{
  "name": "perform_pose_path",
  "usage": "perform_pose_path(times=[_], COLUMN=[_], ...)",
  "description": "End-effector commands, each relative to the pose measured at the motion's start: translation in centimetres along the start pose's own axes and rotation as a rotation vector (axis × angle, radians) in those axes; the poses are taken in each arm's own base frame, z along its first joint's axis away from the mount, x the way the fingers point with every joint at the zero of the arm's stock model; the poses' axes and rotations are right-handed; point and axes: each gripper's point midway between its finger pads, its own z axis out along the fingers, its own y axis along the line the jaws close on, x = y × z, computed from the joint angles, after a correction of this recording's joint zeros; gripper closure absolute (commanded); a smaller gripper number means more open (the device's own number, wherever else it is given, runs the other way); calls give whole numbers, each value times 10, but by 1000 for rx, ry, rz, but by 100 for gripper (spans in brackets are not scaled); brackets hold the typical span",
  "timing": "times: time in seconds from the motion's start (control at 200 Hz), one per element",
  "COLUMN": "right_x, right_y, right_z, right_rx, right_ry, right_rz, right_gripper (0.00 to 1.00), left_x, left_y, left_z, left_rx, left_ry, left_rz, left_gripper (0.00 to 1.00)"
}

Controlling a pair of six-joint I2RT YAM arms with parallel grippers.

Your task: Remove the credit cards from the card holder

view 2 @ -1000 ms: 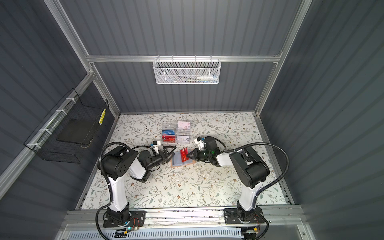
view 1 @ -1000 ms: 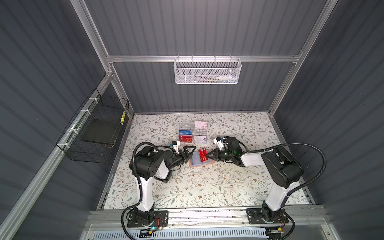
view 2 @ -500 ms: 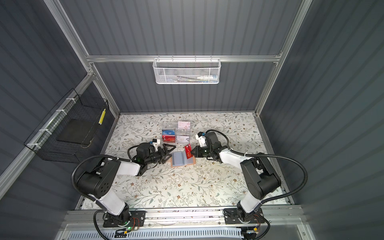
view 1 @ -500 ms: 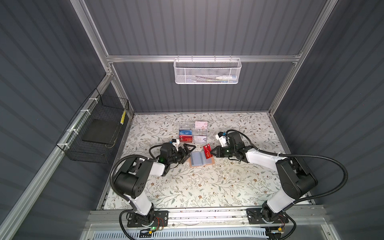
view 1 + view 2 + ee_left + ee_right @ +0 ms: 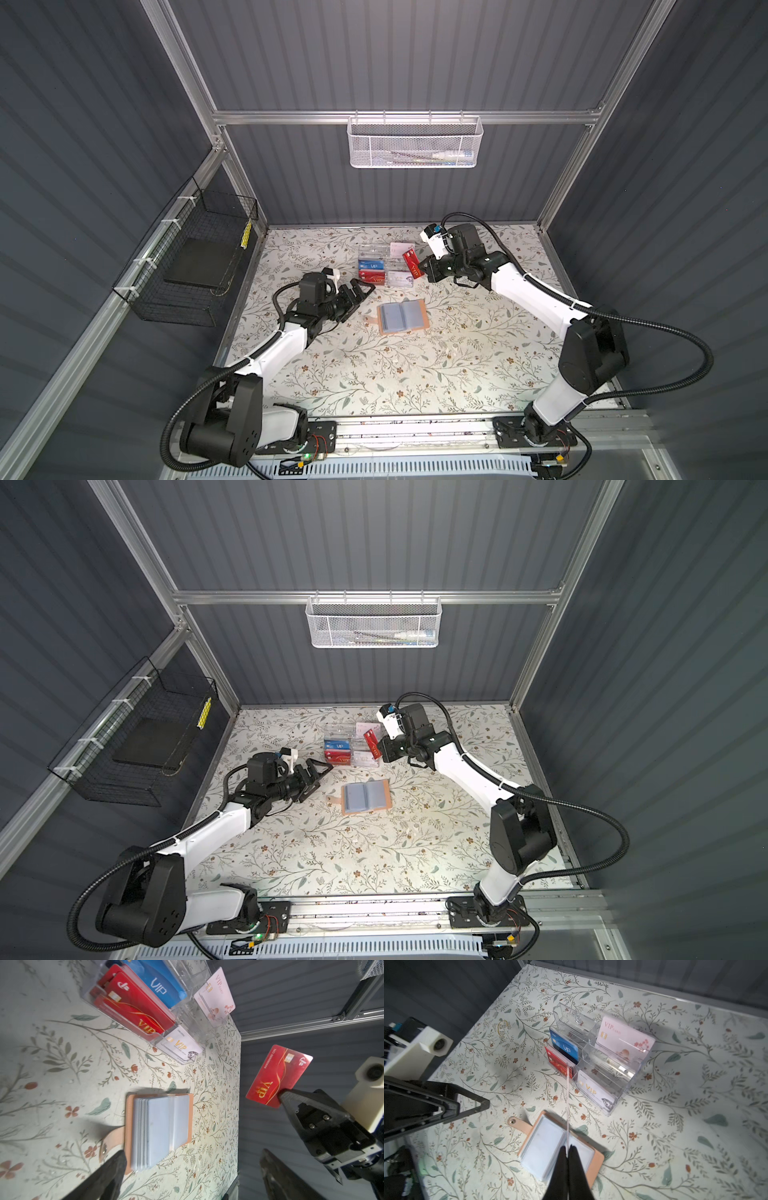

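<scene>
Right claw: clamped on an edge of the thin red rectangular plastic card, held aloft near the clear acrylic rack.
Left claw: spread wide, empty.
Tan leather booklet holder: lying open on the table, between the arms.
Handling: the card is likely light, stiff and slick; pinch an exposed edge.

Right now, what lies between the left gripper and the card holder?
Nothing: in both top views only bare floral tabletop separates the left gripper from the card holder, whose snap strap points toward it.
</scene>
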Motion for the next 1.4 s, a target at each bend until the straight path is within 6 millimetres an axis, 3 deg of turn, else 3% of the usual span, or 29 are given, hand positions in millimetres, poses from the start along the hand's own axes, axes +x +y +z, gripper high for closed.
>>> perform_pose_path(times=[0.0,0.13,0.305,0.485,1.041,1.396], right_x=[14,8,8,7,11,10], right_y=[5,20,33,31,40,42], right_z=[14,40,78,107,156,174], right_rx=[27,27,10,2,-46,-52], right_ry=[116,166,264,322,336,308], right_rz=[-200,-395,-604,-721,-941,-976], right_gripper=[100,100,100,100,100,100], left_x=[10,8,1,-3,-5,-2], left_y=[21,31,26,24,29,41], left_z=[-6,-9,-19,-31,-38,-35], left_rx=[-64,-85,-41,50,119,112], left_ry=[34,37,9,-5,4,15], left_rz=[-44,-90,-80,-129,-177,-187], left_gripper=[0,0,0,0,0,0])
